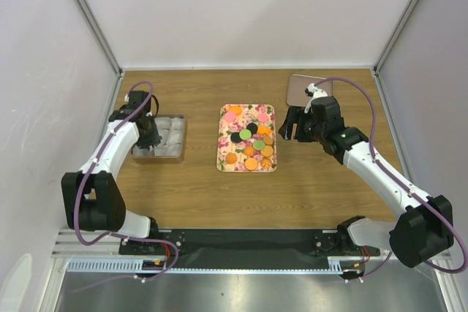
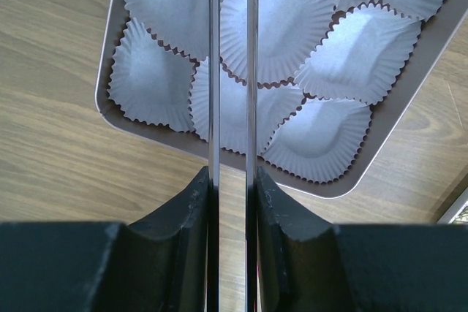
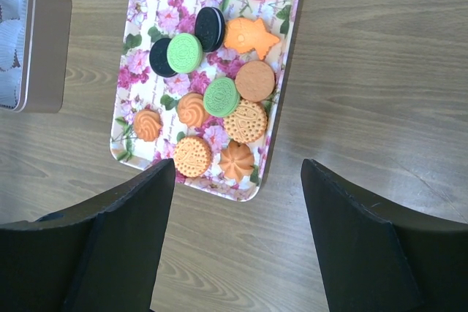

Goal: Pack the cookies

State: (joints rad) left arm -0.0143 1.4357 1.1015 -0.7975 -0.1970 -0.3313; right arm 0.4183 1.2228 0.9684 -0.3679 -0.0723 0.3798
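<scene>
While the left gripper (image 2: 232,5) hangs over the near edge of a metal tin (image 2: 395,137) lined with white crinkled paper cups (image 2: 289,16), its two thin fingers stand almost together. Only a narrow slit shows between them, and nothing sits in it. The cookies (image 3: 221,97) all lie on a floral tray (image 3: 146,23) in the middle of the wooden table (image 1: 197,195), well to the right of the tin. Among them are pink, green and orange rounds, black sandwich ones and an orange star, and several overlap. Just beside the tray's right edge, the right gripper (image 3: 235,173) hovers above the table with its fingers spread wide and empty, touching no cookie. A brownish flat rectangle (image 1: 298,89) lies behind the right arm near the far wall.
</scene>
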